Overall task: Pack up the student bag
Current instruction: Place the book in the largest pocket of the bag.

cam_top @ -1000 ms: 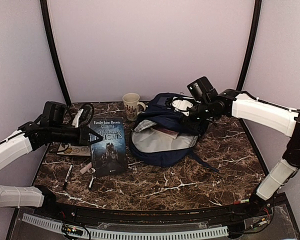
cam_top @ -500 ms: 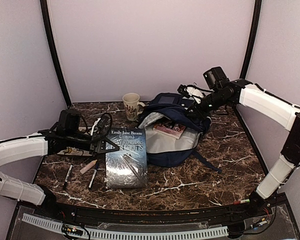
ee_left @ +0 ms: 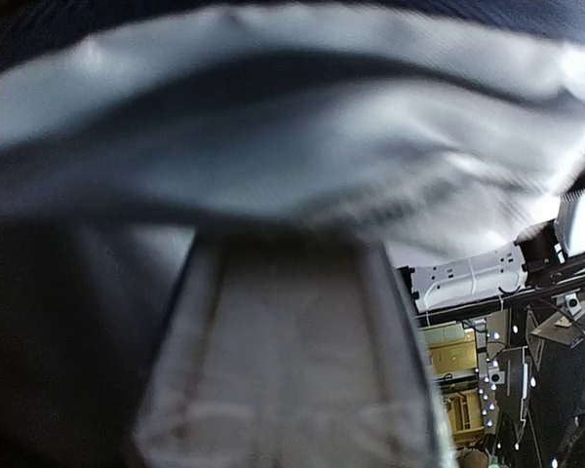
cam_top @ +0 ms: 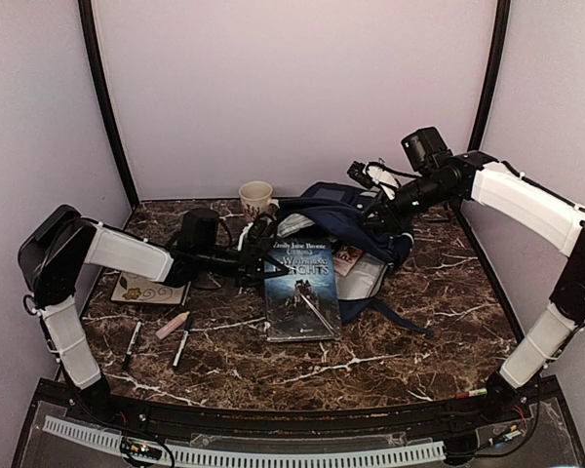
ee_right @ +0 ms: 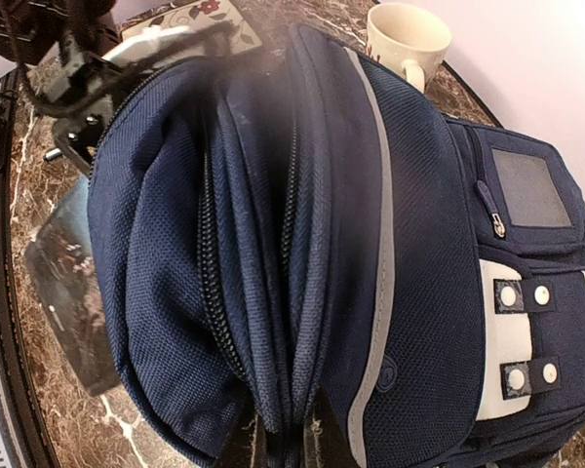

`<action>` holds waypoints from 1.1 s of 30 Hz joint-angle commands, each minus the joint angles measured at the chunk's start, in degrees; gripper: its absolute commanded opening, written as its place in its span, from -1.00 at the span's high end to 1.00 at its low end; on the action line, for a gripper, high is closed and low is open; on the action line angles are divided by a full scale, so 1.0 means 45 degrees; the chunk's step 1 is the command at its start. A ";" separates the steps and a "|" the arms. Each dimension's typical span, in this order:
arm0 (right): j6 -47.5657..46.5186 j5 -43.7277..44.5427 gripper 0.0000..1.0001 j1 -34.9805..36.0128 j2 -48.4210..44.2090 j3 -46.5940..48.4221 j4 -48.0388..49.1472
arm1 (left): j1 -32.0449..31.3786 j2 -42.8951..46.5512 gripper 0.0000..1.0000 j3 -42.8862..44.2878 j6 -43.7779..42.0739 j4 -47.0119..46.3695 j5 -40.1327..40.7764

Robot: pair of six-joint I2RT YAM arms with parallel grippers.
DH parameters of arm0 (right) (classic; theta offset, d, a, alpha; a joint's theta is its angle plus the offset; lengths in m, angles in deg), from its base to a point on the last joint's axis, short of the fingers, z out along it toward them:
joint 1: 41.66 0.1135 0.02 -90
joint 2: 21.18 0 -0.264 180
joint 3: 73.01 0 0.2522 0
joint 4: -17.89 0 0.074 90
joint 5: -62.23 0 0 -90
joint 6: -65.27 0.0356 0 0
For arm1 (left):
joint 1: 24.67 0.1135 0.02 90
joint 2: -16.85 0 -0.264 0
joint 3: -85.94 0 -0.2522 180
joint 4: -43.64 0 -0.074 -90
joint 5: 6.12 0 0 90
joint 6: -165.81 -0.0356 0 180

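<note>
The dark marble table (cam_top: 419, 322) carries everything. The student bag (cam_top: 324, 205) lies at the back of it, a little right of the middle. Its main compartment is unzipped and gapes toward the front, so the pale grey lining shows. In the right wrist view the student bag (ee_right: 409, 244) shows its navy mesh, its zip lines, a grey stripe and the white patch with press studs.

The right hand (cam_top: 378, 213) is at the upper right rim of the bag. Its fingers are pressed together on the fabric at the zip edge and hold this rim raised. The right wrist view shows the right hand (ee_right: 278, 444) at the point where the zip lines meet.

A big book (cam_top: 302, 292) with a dark blue cover is at the front left of the bag, and its top end reaches the opening. The left hand (cam_top: 260, 255) is just left of the bag mouth, clamped on the upper left edge of this book. The left wrist view is blurred and filled mostly with the grey lining.

A small reddish book (cam_top: 348, 257) is inside the opening. Well left of the bag lies a flat card (cam_top: 146, 289) with a swirl pattern. A cream mug (cam_top: 255, 197) stands just left of the bag's back corner. Front left of the bag, apart from it, lie a pink stick (cam_top: 173, 325) and two black pens (cam_top: 133, 341).
</note>
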 commanded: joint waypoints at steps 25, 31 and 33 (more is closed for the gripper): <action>-0.1078 0.1551 1.00 -0.0848 -0.1993 -0.2722 0.1358 | -0.1296 -0.0847 -0.03 0.0690 0.2002 -0.1656 0.5905; -0.1271 0.2909 1.00 -0.1516 -0.3185 -0.3904 0.1655 | -0.2166 0.0763 -0.06 -0.0106 0.0826 0.0090 0.6276; -0.1470 0.3034 1.00 -0.1793 -0.3650 -0.4278 0.1667 | -0.2378 0.1210 -0.07 0.0231 -0.0274 0.2036 0.6654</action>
